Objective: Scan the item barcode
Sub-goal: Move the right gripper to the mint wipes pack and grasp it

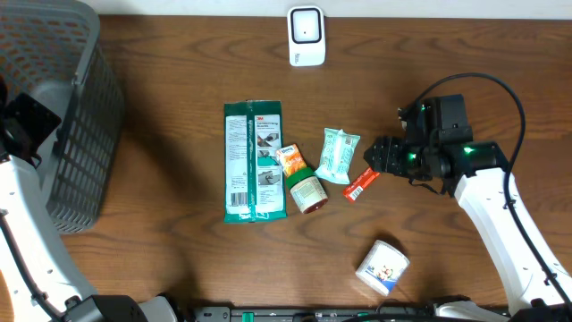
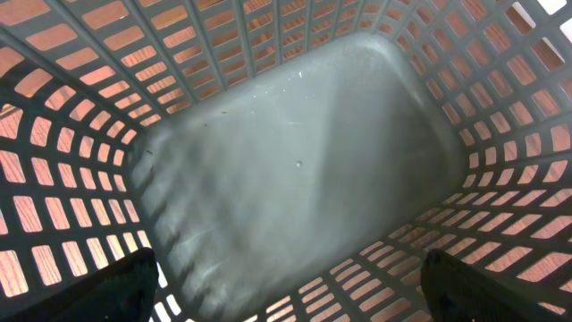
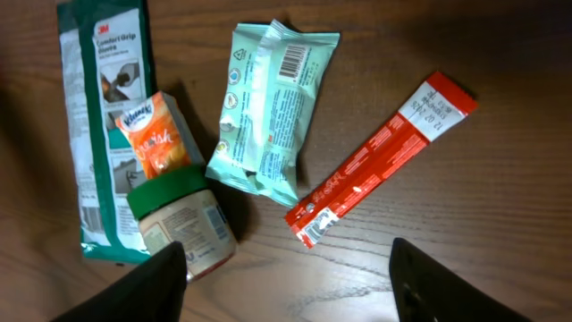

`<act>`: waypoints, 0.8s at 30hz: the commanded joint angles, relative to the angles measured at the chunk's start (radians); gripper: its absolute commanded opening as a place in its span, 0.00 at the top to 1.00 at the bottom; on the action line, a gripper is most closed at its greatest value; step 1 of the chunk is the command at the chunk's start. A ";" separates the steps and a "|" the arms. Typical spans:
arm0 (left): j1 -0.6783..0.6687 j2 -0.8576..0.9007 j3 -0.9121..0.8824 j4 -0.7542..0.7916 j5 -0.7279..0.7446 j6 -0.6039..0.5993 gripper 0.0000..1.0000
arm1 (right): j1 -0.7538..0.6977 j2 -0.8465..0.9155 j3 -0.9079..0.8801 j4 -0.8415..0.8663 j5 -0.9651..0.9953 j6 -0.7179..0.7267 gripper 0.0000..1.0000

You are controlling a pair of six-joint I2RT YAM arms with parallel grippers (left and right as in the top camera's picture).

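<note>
Right wrist — right gripper (image 3: 288,273) seemingly wide, empty.

Basket (image 1: 80,116) at left end of table (image 1: 161,268). Scanner (image 1: 306,36) at far edge, centre. 3M pack (image 1: 254,161) mid-table; orange drink box against its right side, touching jar (image 1: 307,191) nearer robot. Wipes packet (image 1: 338,155) right of orange drink box; stick sachet (image 1: 361,185) just beyond, further right. Tub (image 1: 382,266) near front edge, right.
</note>
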 commanded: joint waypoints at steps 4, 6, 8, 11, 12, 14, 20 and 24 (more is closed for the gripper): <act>0.003 0.008 0.013 -0.001 -0.006 0.013 0.07 | -0.003 0.004 -0.001 0.034 -0.005 -0.019 0.30; 0.003 0.008 0.013 -0.001 -0.006 0.013 0.07 | -0.003 0.013 -0.001 0.051 -0.048 -0.019 0.32; 0.003 0.008 0.013 -0.001 -0.006 0.013 0.07 | 0.003 0.035 -0.001 0.069 -0.085 -0.019 0.33; 0.003 0.008 0.013 -0.001 -0.006 0.013 0.07 | 0.029 0.079 -0.001 0.092 -0.079 -0.019 0.33; 0.003 0.008 0.013 -0.001 -0.006 0.013 0.07 | 0.039 0.100 -0.001 0.103 -0.079 -0.019 0.32; 0.003 0.008 0.013 -0.001 -0.006 0.013 0.07 | 0.053 0.133 -0.001 0.129 -0.079 -0.019 0.32; 0.003 0.008 0.013 -0.001 -0.006 0.013 0.07 | 0.065 0.230 -0.001 0.220 -0.081 -0.007 0.30; 0.003 0.008 0.013 -0.001 -0.006 0.013 0.07 | 0.066 0.282 -0.001 0.234 -0.080 -0.007 0.30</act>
